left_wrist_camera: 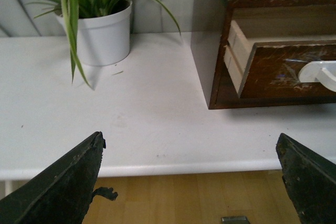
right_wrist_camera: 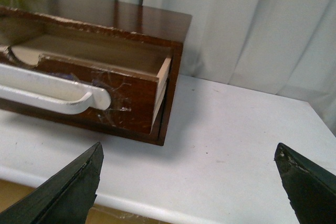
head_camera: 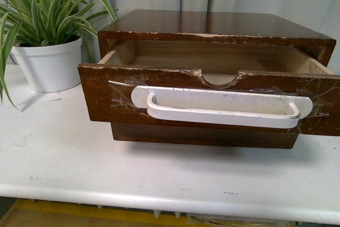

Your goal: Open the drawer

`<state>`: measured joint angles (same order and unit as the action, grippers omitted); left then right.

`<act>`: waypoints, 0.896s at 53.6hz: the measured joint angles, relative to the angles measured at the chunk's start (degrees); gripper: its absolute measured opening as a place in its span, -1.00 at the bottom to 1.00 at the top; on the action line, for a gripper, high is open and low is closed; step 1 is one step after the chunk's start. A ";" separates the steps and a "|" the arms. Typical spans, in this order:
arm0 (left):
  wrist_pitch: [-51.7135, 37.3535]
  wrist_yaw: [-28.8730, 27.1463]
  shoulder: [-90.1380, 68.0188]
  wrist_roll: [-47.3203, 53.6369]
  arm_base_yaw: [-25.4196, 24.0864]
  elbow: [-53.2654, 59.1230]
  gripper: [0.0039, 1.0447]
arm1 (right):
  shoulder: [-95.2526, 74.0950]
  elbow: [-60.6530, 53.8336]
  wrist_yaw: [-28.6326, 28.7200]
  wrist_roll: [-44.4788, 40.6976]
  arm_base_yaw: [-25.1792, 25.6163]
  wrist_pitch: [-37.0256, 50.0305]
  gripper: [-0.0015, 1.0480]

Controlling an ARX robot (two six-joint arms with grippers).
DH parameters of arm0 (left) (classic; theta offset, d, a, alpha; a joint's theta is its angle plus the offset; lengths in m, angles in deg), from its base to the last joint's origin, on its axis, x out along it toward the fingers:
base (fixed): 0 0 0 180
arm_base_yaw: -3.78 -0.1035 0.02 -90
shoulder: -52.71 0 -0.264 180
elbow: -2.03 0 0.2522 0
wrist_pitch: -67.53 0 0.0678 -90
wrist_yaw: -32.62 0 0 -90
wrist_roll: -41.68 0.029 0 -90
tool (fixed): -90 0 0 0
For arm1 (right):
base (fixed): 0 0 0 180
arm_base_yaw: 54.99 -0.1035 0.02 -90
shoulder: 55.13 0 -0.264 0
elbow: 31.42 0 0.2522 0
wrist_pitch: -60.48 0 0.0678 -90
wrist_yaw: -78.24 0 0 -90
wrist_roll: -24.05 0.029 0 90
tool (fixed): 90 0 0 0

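The dark brown drawer [head_camera: 106, 99] stands pulled out from its wooden cabinet [head_camera: 212, 25] on the white table [head_camera: 64, 163]. Its long white handle [head_camera: 223, 107] is taped to the front, and a half-round notch cuts its chipped top edge. The inside looks empty. Neither gripper shows in the front view. My left gripper [left_wrist_camera: 190, 145] is open and empty, back over the table's front edge, left of the drawer [left_wrist_camera: 273, 77]. My right gripper [right_wrist_camera: 189, 153] is open and empty, near the table's front edge, right of the drawer [right_wrist_camera: 126, 103] and its handle [right_wrist_camera: 47, 90].
A spider plant in a white pot [head_camera: 50, 65] stands at the back left of the table, also in the left wrist view [left_wrist_camera: 102, 38]. A pale curtain [right_wrist_camera: 252, 19] hangs behind. The cabinet's plain base sits under the open drawer. Wooden floor [left_wrist_camera: 184, 198] lies below the table edge.
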<state>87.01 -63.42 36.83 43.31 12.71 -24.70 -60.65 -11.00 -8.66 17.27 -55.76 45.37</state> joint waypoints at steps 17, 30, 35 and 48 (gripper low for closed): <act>0.74 -0.35 2.14 -2.25 -0.85 0.52 0.87 | 0.39 -0.52 -1.95 3.96 0.37 0.07 0.71; -4.28 5.25 10.12 -1.99 -8.57 5.75 0.12 | 1.77 -2.36 -2.95 5.79 0.74 0.57 -0.03; -4.42 6.03 10.97 -1.92 -8.66 7.45 -0.29 | 2.43 -3.19 -3.02 5.86 0.74 0.68 -0.44; -5.01 6.01 12.66 -1.90 -8.72 9.40 -0.93 | 5.18 -6.21 -3.02 6.08 0.74 1.16 -0.97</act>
<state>82.00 -57.41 49.48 41.41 3.99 -15.30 -55.47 -17.21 -11.68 23.34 -55.02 46.53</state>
